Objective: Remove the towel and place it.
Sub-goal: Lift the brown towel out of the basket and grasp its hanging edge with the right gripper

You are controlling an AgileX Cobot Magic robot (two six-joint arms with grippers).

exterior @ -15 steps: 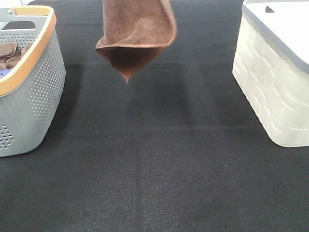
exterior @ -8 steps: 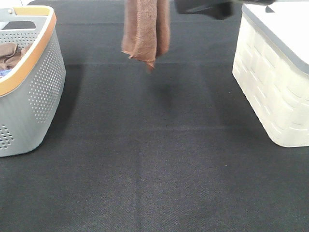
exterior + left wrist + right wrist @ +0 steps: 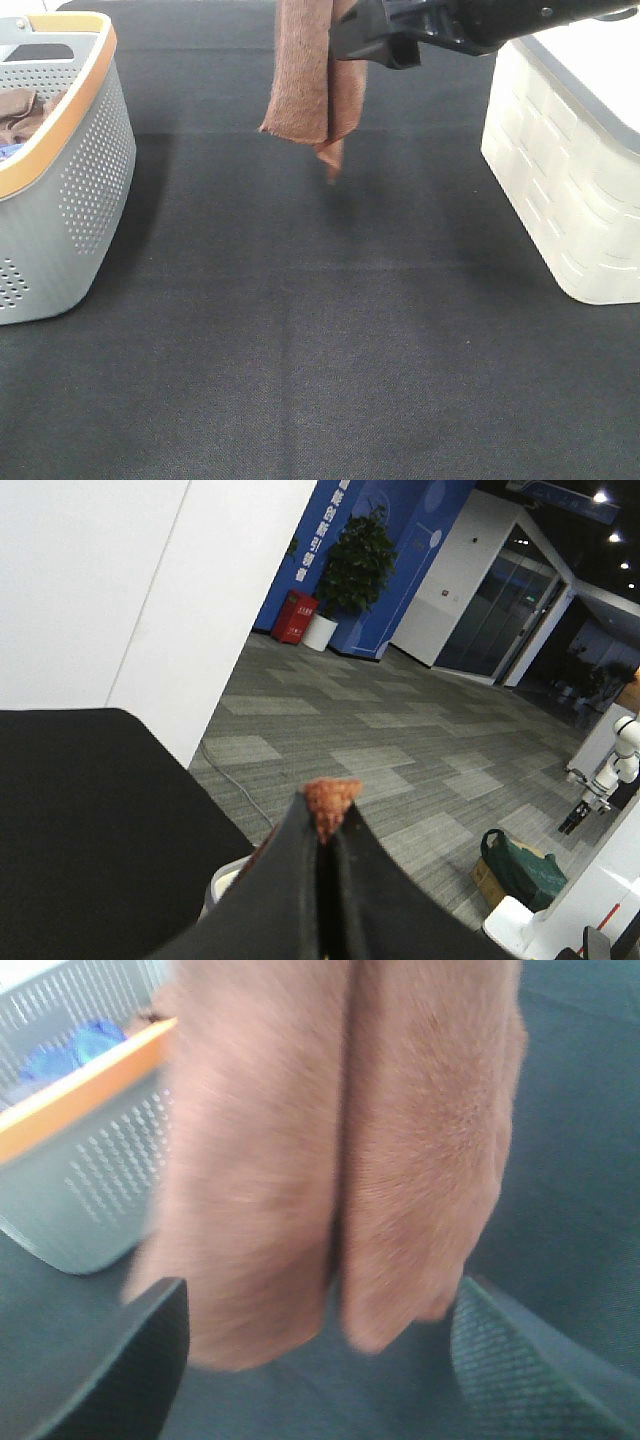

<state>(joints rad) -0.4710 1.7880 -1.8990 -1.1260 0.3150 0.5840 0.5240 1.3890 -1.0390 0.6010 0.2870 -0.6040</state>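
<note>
The reddish-brown towel (image 3: 305, 80) hangs folded lengthwise over the far middle of the black table, its lower tip well above the cloth. My left gripper (image 3: 325, 825) is shut on a small tuft of the towel (image 3: 330, 795); the gripper itself is above the top edge of the exterior high view. My right gripper (image 3: 345, 40) reaches in from the right, level with the hanging towel. In the right wrist view the towel (image 3: 340, 1140) hangs between the spread fingers (image 3: 130, 1360), so the gripper (image 3: 320, 1305) is open around it. No white tag shows.
A grey perforated basket with an orange rim (image 3: 70, 190) stands at the left and holds another brown cloth (image 3: 20, 110). A white basket with a lid (image 3: 570, 180) stands at the right. The black table covering (image 3: 320, 350) stretches between them.
The towel has swung right and now hangs as a narrow strip, slightly lower. The right arm has come in from the right up to the towel.
</note>
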